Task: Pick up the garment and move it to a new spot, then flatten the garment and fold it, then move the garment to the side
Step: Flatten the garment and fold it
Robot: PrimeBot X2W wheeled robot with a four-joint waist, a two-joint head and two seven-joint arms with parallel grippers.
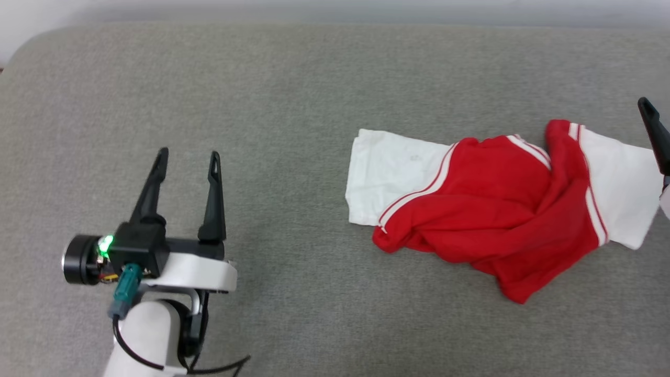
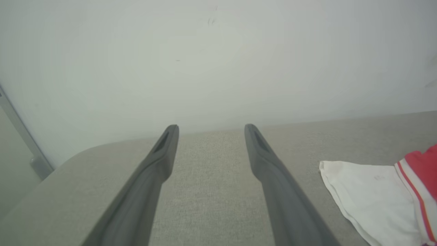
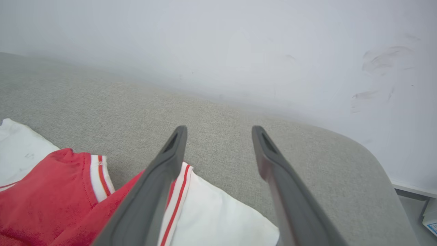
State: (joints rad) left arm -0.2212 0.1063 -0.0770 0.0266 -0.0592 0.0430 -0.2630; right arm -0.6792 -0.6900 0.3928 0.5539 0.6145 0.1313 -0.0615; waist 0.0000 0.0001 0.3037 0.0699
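The garment (image 1: 487, 209) lies crumpled on the grey padded surface (image 1: 293, 104), right of centre: a red body with white sleeves spread to both sides and red-and-white striped trim. My left gripper (image 1: 188, 157) hovers open well to its left, fingers apart with nothing between them; the left wrist view has the garment's white sleeve (image 2: 372, 191) at its lower right. My right gripper (image 3: 218, 130) stands open just above the garment's other white sleeve (image 3: 218, 218), holding nothing. One of its fingers (image 1: 654, 131) enters at the head view's right edge.
A pale wall (image 2: 205, 61) rises behind the surface's far edge. The surface's rounded corner (image 3: 375, 160) lies close to the right of my right gripper, with floor beyond it. Bare grey fabric stretches between my left gripper and the garment.
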